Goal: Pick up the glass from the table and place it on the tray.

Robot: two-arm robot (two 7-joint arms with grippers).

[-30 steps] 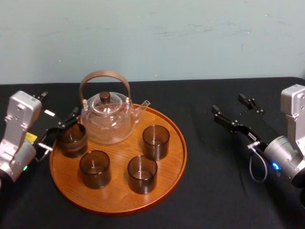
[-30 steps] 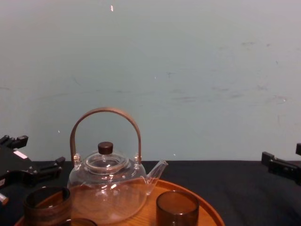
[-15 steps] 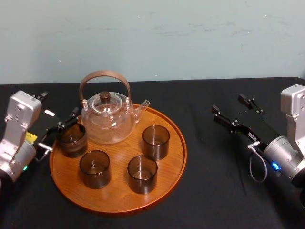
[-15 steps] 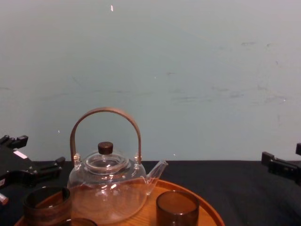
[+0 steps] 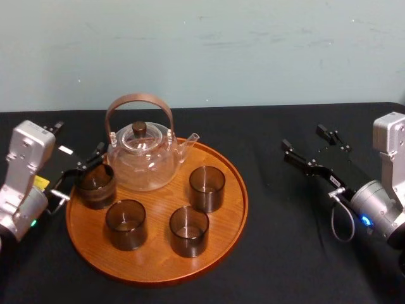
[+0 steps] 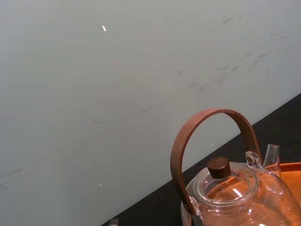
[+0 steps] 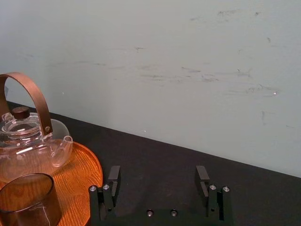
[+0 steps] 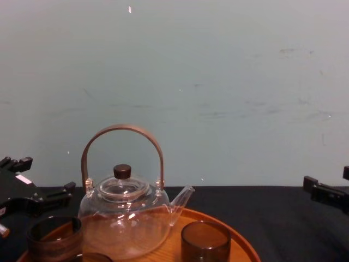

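Note:
The round wooden tray (image 5: 158,256) lies on the black table (image 5: 285,253). Several dark smoky glasses stand on it. One glass (image 5: 96,185) rests at the tray's left edge, also visible in the chest view (image 8: 53,237). My left gripper (image 5: 79,140) is open, hovering just above and behind that glass without touching it. My right gripper (image 5: 308,140) is open and empty over the cloth, right of the tray; its fingers (image 7: 113,178) stand wide apart. Another glass (image 7: 28,200) sits at the tray's near-right part.
A clear glass teapot (image 5: 142,158) with an arched brown handle stands at the back of the tray, close to the left glass. Three more glasses (image 5: 188,231) fill the tray's front and right. Bare black cloth stretches between the tray and the right arm.

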